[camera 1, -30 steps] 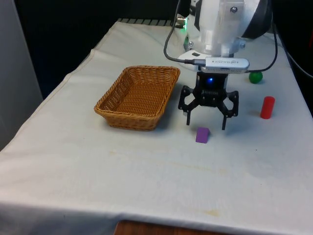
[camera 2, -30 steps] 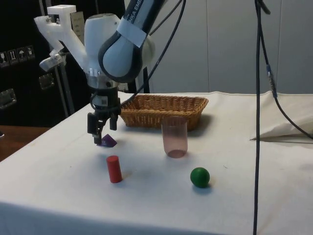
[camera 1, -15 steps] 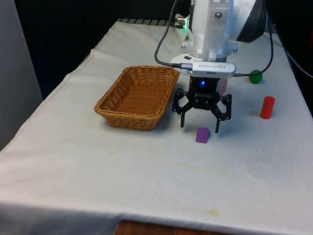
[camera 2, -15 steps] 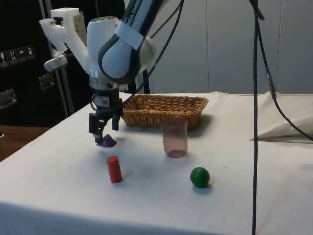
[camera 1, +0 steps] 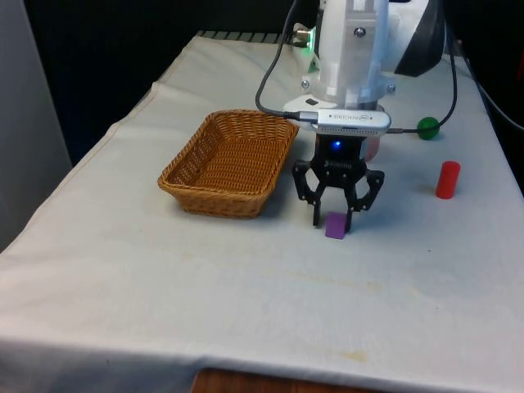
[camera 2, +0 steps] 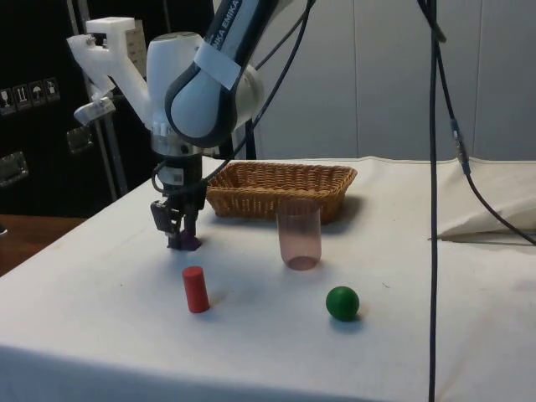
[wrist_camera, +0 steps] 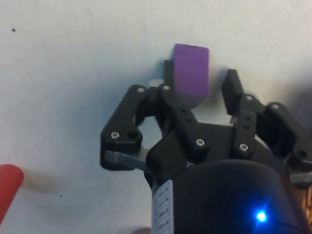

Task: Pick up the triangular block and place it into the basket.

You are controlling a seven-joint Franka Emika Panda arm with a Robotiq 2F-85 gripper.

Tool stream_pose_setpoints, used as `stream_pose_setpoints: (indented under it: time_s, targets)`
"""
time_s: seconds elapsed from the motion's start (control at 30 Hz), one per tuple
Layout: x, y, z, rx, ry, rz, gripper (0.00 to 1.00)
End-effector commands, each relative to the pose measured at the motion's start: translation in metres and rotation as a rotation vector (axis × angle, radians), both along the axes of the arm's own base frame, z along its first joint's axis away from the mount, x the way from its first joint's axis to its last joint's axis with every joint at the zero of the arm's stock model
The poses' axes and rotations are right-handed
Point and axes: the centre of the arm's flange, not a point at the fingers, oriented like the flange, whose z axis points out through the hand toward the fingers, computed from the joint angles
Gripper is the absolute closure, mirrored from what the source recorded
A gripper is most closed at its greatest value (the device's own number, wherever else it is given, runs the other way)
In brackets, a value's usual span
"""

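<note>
The purple triangular block [camera 1: 336, 226] [camera 2: 186, 243] [wrist_camera: 191, 68] rests on the white cloth, to the front view's right of the wicker basket [camera 1: 182, 161] [camera 2: 280, 189]. My gripper [camera 1: 334, 219] [camera 2: 179, 234] [wrist_camera: 200, 78] is down at table height and straddles the block, one finger on each side. One finger lies against the block, while a narrow gap shows between the block and the other finger. The fingers are open, and the basket holds nothing.
A red cylinder [camera 1: 447, 179] [camera 2: 195, 289] [wrist_camera: 7, 187] stands to the front view's right of the gripper. A green ball [camera 1: 427, 127] [camera 2: 342, 302] lies farther back. A translucent pink cup [camera 2: 299, 234] stands between the basket and the ball.
The gripper has come down from above the block and shifted slightly toward the basket. Its fingers have narrowed around the block, which has moved slightly toward the basket.
</note>
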Motion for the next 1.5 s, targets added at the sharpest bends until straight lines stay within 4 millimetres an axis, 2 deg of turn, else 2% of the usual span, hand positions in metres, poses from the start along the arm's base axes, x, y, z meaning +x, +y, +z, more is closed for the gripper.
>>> stream_pose_setpoints:
  time_s: [0.0, 0.13, 0.27, 0.4, 0.43, 0.5, 0.7, 0.77, 1.07, 1.1, 1.3, 1.47]
  targets:
    - [0.001, 0.001, -0.001, 0.007, -0.008, -0.004, 0.47]
    - [0.001, 0.001, -0.002, 0.007, -0.008, -0.004, 0.67]
    - [0.001, 0.001, -0.002, 0.007, -0.009, -0.005, 0.67]
    - [0.001, 0.0, 0.012, 0.005, -0.01, -0.004, 0.66]
    - [0.002, 0.0, 0.006, 0.003, -0.011, -0.003, 0.66]
    - [0.0, 0.001, 0.022, 0.007, -0.009, -0.003, 0.66]
    - [-0.001, 0.0, 0.047, 0.013, -0.011, -0.003, 0.66]
    - [0.0, 0.0, 0.049, 0.018, -0.014, -0.001, 0.66]
    - [-0.002, -0.001, 0.086, 0.022, -0.015, 0.0, 0.66]
    - [0.0, -0.001, 0.081, 0.028, -0.016, 0.0, 0.66]
    - [-0.005, -0.002, 0.112, 0.028, -0.018, 0.002, 0.66]
    - [-0.009, -0.003, 0.125, 0.033, -0.017, 0.003, 0.66]
